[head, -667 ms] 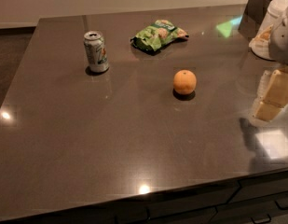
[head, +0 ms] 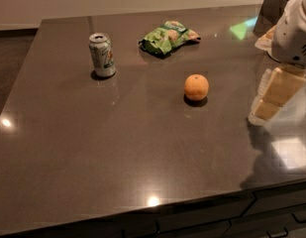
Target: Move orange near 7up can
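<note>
7up can [head: 102,55] upright, left rear of tabletop [head: 93,148]. Green snack bag [head: 168,36] behind, between can and orange, well apart from both. Orange [head: 196,87] mid-tabletop, right of can, untouched. Likely firm, light, and round, so apt to roll. Dimpled skin should give fair grip. Best hold: across widest middle, from above, moderate squeeze. Gripper [head: 275,97] at right edge, right of orange, not touching it. Cannot tell whether open or closed.
</note>
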`<move>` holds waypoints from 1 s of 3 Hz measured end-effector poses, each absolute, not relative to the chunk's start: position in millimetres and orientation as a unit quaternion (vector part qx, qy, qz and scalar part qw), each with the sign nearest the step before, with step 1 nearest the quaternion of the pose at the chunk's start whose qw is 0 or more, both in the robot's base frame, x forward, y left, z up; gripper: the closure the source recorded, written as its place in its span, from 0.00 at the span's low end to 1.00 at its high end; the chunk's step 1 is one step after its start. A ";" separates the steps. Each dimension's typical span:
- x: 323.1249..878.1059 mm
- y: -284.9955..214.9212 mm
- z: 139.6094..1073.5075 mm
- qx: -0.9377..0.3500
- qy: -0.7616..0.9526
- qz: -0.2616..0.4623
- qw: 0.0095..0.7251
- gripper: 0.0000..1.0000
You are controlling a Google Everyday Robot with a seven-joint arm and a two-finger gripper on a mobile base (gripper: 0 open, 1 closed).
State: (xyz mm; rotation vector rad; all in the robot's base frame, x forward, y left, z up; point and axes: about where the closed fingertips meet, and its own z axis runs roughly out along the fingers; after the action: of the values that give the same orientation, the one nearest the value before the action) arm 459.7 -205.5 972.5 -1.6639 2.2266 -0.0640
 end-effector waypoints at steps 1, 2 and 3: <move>496.0 -192.8 958.7 -0.566 0.801 -0.011 0.194 0.00; 535.3 -181.8 937.0 -0.540 0.817 0.002 0.202 0.00; 562.8 -171.5 911.3 -0.521 0.828 0.029 0.204 0.00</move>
State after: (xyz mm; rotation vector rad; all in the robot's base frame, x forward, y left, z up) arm 562.8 -171.5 911.3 -1.4519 2.3102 0.0804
